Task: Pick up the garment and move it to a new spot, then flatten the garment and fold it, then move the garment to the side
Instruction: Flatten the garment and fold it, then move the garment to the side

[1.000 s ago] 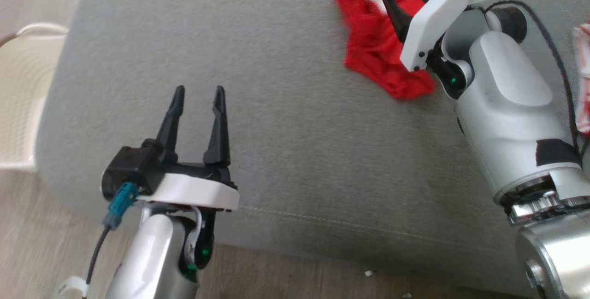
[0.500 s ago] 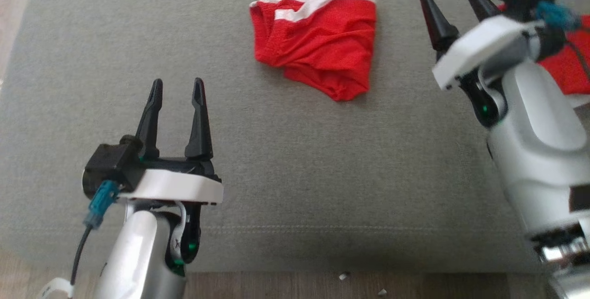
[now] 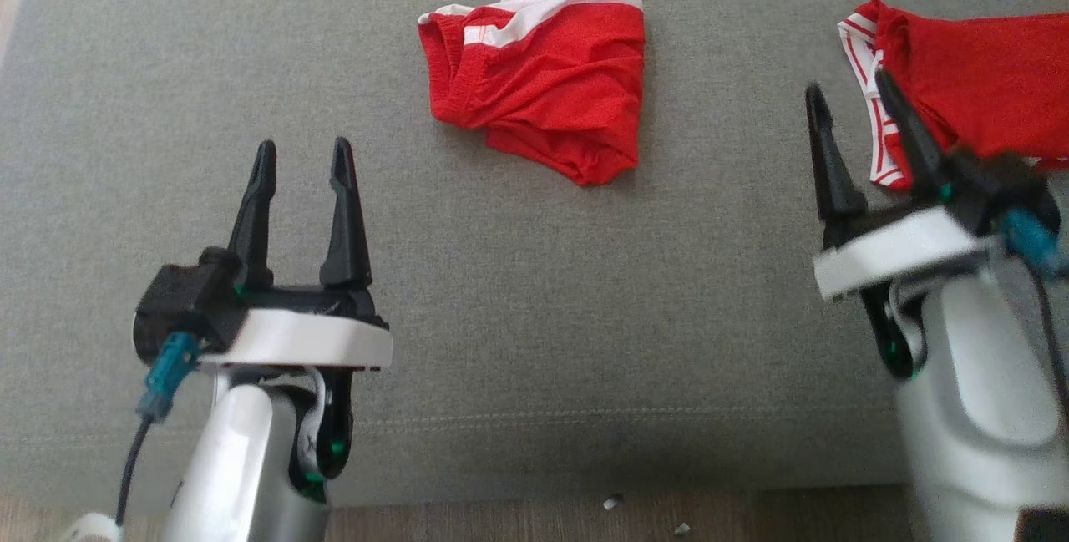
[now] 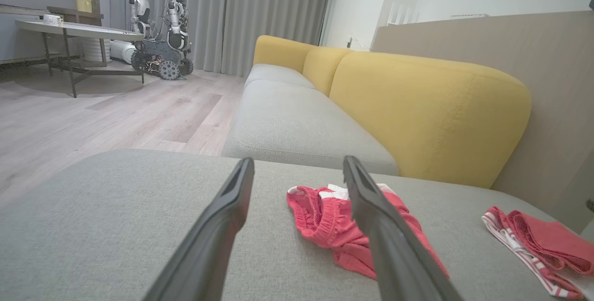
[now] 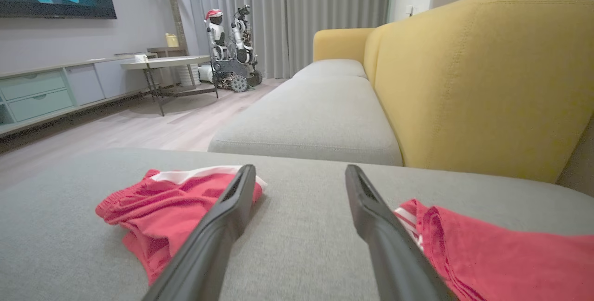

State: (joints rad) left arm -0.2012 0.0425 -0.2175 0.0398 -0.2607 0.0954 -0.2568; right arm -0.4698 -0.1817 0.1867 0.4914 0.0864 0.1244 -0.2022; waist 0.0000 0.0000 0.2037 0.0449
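No legible text or labels.

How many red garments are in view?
2. One red garment lies in the middle of the grey seat; a second garment lies at the head view's right edge, partly cut off. Others may be hidden.

The right gripper point(image 5: 299, 171) is holding its two dark fingers wide apart over the grey cushion point(image 5: 301, 227), gripping nothing. A crumpled red garment point(image 5: 171, 203) with a white band is lying left of the left finger, its edge passing behind that fingertip. A second red garment point(image 5: 492, 254) is lying just right of the right finger. A yellow sofa back point(image 5: 464, 83) is rising beyond the fingertips.
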